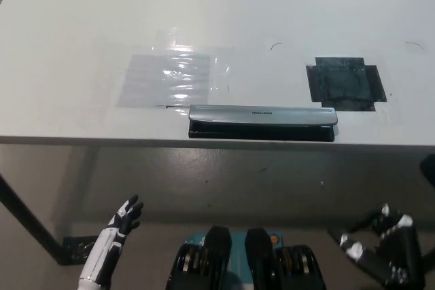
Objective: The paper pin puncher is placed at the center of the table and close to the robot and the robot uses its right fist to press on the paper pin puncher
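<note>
Paper pin puncher (262,122): long, silver over black base, lying along near edge of white table (68,45), central. Clear plastic sheet (173,76) just behind, black taped patch (345,83) to one side. Left hand (122,221) below table, fingers spread, empty. Right hand (380,242) low, fingers loosely curled, holding nothing.

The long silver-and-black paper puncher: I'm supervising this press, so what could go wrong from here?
1. The long silver-and-black paper puncher sits right at the white table's near edge; an off-centre push might tip or slide it off.
2. The black right hand is barely above table level, fingers spread rather than fisted, so it could catch the edge while moving forward.
</note>
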